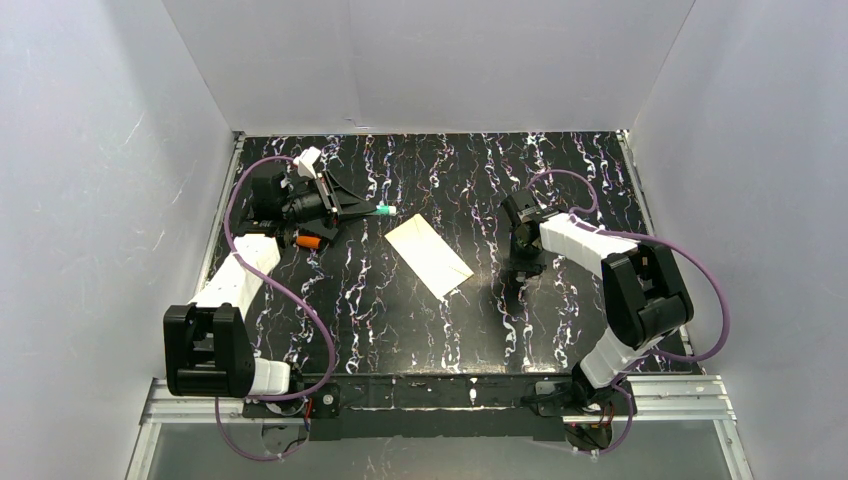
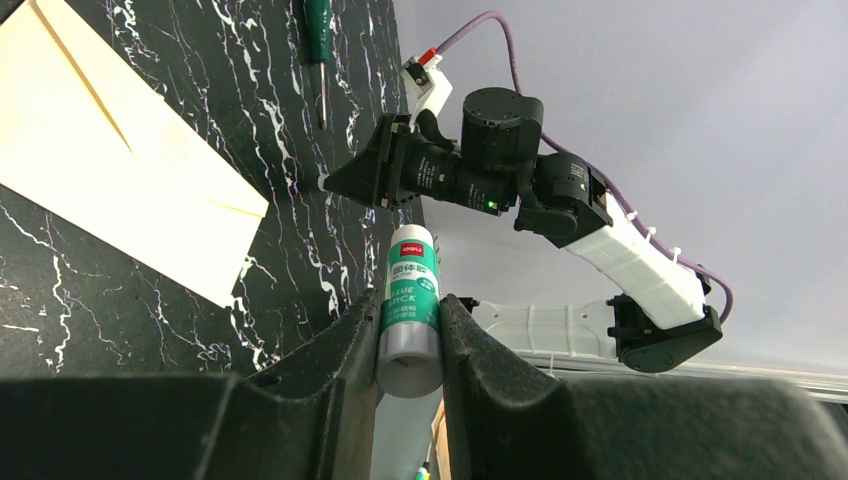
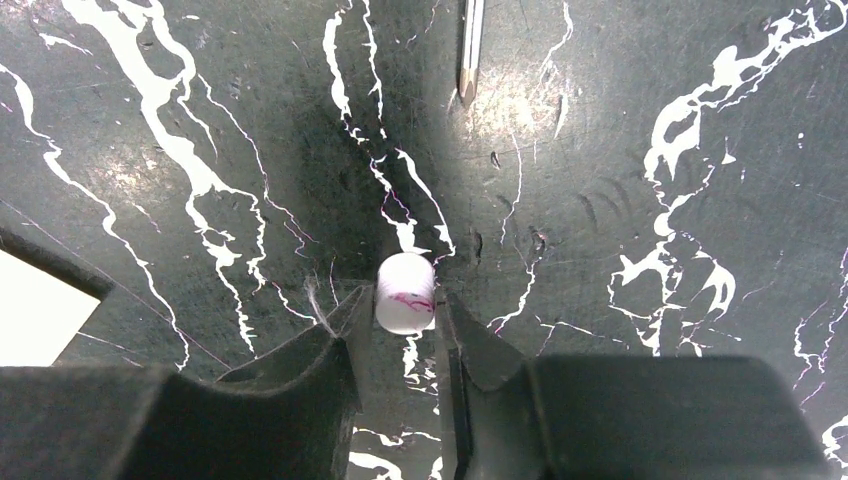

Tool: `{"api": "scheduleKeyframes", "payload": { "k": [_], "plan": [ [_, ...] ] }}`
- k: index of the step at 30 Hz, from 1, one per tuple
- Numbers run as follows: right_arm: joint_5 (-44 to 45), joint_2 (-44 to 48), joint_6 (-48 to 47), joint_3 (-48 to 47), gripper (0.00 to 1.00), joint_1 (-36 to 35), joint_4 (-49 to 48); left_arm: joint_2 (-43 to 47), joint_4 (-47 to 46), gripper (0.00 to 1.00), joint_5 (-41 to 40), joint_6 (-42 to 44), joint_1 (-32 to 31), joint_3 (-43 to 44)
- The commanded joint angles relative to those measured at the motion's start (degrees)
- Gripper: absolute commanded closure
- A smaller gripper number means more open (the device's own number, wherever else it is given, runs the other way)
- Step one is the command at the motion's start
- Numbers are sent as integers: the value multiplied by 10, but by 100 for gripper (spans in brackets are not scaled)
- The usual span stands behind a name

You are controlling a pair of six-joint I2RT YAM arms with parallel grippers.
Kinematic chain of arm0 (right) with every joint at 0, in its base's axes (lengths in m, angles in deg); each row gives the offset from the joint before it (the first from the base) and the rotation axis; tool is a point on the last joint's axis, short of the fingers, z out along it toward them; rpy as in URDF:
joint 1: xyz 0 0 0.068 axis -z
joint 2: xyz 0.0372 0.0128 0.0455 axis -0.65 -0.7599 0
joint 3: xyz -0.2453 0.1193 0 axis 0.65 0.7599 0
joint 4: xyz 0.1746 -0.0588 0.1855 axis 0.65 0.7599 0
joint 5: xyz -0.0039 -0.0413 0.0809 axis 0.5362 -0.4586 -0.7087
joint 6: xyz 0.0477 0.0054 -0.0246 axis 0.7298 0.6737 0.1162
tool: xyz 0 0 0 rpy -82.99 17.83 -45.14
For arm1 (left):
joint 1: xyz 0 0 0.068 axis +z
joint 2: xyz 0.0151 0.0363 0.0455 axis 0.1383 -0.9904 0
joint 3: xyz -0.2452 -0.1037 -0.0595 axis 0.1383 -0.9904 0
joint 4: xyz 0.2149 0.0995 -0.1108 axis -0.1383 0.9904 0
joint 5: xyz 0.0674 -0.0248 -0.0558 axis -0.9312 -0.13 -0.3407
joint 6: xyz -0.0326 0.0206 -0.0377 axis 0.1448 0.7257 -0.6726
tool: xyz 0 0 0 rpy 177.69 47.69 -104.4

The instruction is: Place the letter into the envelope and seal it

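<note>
The cream envelope lies flat mid-table with its diagonal fold lines up; it also shows in the left wrist view. No bright white letter shows in any view. My left gripper is at the back left, left of the envelope, shut on a green-and-white glue stick whose tip points toward the envelope. My right gripper points down at the table right of the envelope. Its fingertips are closed on a small white cap. A pale paper corner, probably the envelope's, shows at the left edge.
An orange-tipped object lies under the left arm. A green-handled tool lies beyond the envelope. Its metal shaft lies ahead of the right gripper. White walls enclose the black marbled table.
</note>
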Motion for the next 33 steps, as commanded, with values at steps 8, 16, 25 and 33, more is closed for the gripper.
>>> {"api": "scheduleKeyframes", "payload": {
  "k": [8, 16, 25, 33],
  "plan": [
    [-4, 13, -1, -34, 91, 3, -4, 20, 3, 100, 19, 2, -2, 16],
    [-240, 98, 24, -69, 95, 4, -146, 13, 3, 100, 21, -16, -19, 36],
    [-489, 158, 335, -45, 94, 3, -559, -1, -13, 100, 67, -137, -28, 102],
    [-508, 158, 451, -44, 94, -12, -726, 5, -35, 100, 53, -188, -41, 135]
  ]
}}
